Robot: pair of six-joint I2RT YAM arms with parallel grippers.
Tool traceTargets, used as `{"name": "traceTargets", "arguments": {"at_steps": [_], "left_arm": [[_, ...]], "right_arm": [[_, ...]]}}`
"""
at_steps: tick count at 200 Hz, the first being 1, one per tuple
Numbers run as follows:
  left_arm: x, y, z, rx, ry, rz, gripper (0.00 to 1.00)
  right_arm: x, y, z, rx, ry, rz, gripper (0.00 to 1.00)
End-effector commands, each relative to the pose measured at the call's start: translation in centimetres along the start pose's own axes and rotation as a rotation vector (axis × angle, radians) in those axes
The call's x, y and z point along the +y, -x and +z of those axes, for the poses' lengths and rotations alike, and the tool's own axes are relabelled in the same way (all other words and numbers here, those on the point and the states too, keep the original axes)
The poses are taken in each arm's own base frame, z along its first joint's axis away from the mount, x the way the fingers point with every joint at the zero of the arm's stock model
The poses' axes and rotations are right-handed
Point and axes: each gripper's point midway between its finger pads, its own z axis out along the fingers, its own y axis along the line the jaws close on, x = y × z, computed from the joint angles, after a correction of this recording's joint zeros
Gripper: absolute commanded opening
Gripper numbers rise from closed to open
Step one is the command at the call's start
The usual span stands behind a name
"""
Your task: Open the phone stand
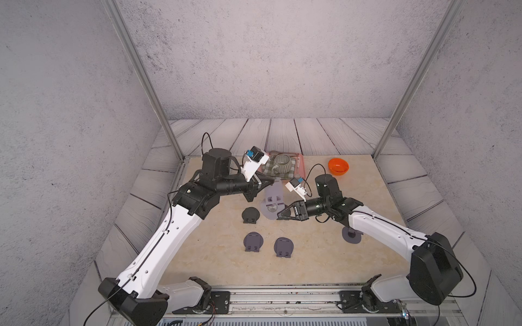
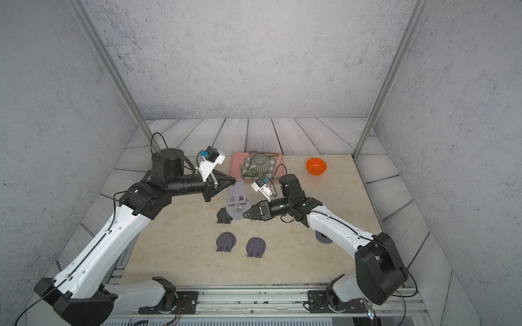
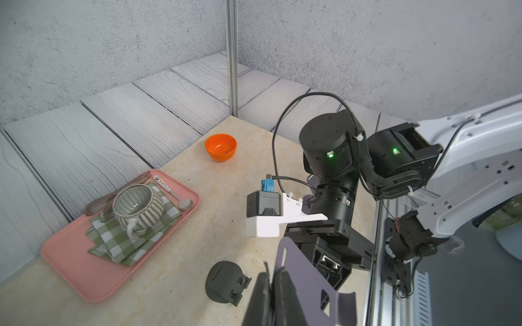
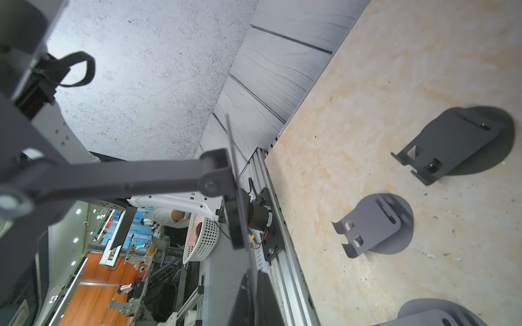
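Observation:
A lavender-grey phone stand (image 1: 273, 194) (image 2: 236, 194) hangs in the air over the middle of the table, partly unfolded, held between both arms. My left gripper (image 1: 273, 181) (image 2: 234, 181) is shut on the top edge of its upright plate (image 3: 305, 282); in the left wrist view the fingers (image 3: 285, 293) pinch that edge. My right gripper (image 1: 279, 216) (image 2: 245, 214) is shut on the rim of the stand's round base. In the right wrist view the hinge arm (image 4: 113, 183) runs across the picture and the base shows edge-on.
Several folded stands lie on the table: a black one (image 1: 250, 215) under the held stand, grey ones (image 1: 253, 241) (image 1: 284, 247) nearer the front, and one (image 1: 351, 235) under the right arm. A pink tray (image 1: 301, 167) with a cup (image 1: 282, 163) and an orange bowl (image 1: 338, 166) stand at the back.

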Motion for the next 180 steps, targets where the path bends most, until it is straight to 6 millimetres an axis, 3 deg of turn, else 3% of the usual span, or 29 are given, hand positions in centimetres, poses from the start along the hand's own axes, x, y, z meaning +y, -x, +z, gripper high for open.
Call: {"name": "traceTargets", "arguments": {"at_steps": [1,65,96,180], "left_arm": [[2.2,6.3,-2.9,-0.248,0.235,0.229,0.00],[0.1,-0.6,-1.6,-0.140,0.221,0.193,0.00],[-0.6,-1.9,-1.6,-0.153,0.239,0.228,0.00],[-2.0,-6.6,0.6,-0.034,0.187,0.214,0.00]], "right_arm": [[-2.8,-4.7,1.1,0.145,-0.051,0.248,0.00],[-2.1,-2.2,1.4,0.130,-0.039,0.224,0.00],[-2.5,-2.1,1.5,0.132,-0.037,0.242,0.00],[-2.7,-1.1,1.0,0.098,-0.012,0.263,0.00]]}}
